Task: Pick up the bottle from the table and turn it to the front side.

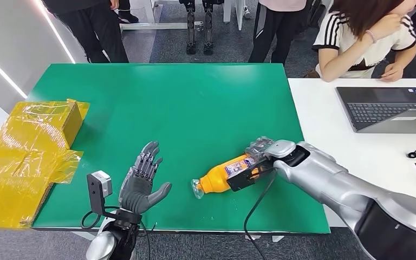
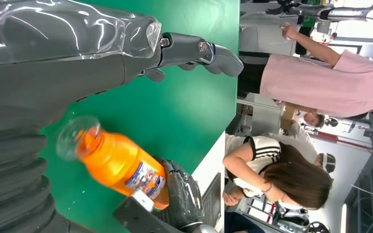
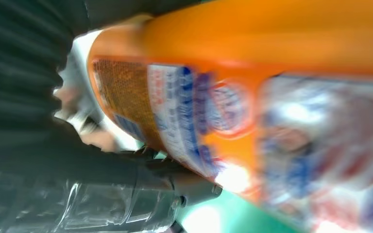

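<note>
At about five o'clock on the green table, your right hand is wrapped around the labelled end of the orange bottle, fingers closed on it. The bottle lies on its side, clear cap end pointing toward eight o'clock, base tucked under the hand toward two o'clock. From the head view you cannot tell whether it rests on the mat or is just lifted off it. In the right wrist view the bottle sits very close and blurred, its blue-and-white label facing the camera and the right hand's fingers pressed against it.

Your left hand stands at about seven o'clock above the table, near the front edge, fingers tilted up and spread, holding nothing. It is near the bottle's cap but apart from it. In the left wrist view the left hand reaches over the green surface, and the bottle lies beyond it with the right hand gripping its far end.

At nine o'clock, a yellow cardboard box overhangs the table's left edge. At three o'clock a white table adjoins, carrying a laptop. A seated person leans over it at one o'clock, and other people stand at twelve.
</note>
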